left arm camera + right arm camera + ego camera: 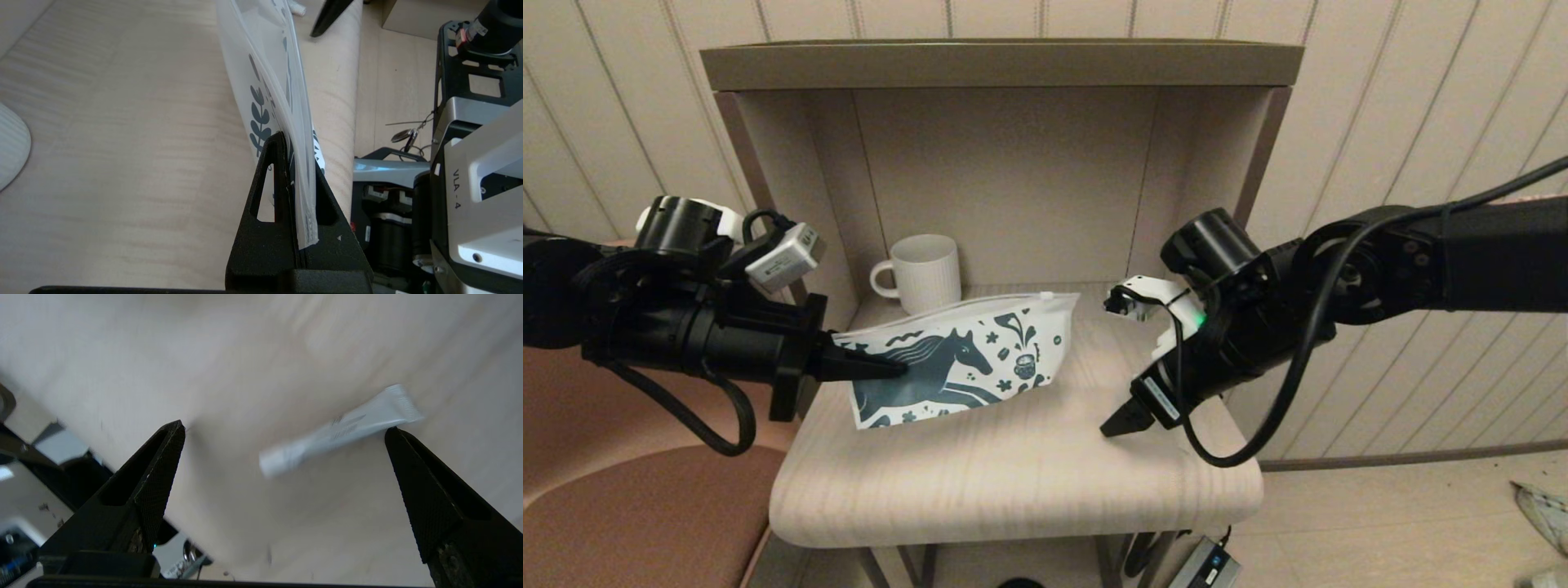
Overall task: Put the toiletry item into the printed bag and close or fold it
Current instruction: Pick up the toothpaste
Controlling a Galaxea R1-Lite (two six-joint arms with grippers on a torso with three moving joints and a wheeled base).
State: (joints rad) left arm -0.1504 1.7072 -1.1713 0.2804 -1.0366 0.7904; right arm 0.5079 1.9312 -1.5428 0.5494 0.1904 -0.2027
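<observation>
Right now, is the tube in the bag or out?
Out. The tube lies on the tabletop between the open right gripper's jaws.

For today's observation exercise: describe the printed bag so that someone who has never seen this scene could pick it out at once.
On the pale wooden shelf inside the open cabinet, a white ribbed mug stands at the back left. In front of it the left hand holds up the printed bag by one end: a flat white pouch, the only thing there bearing a dark teal horse.

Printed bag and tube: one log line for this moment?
left gripper: shut on printed bag | right gripper: open above toiletry tube | tube on shelf
</observation>
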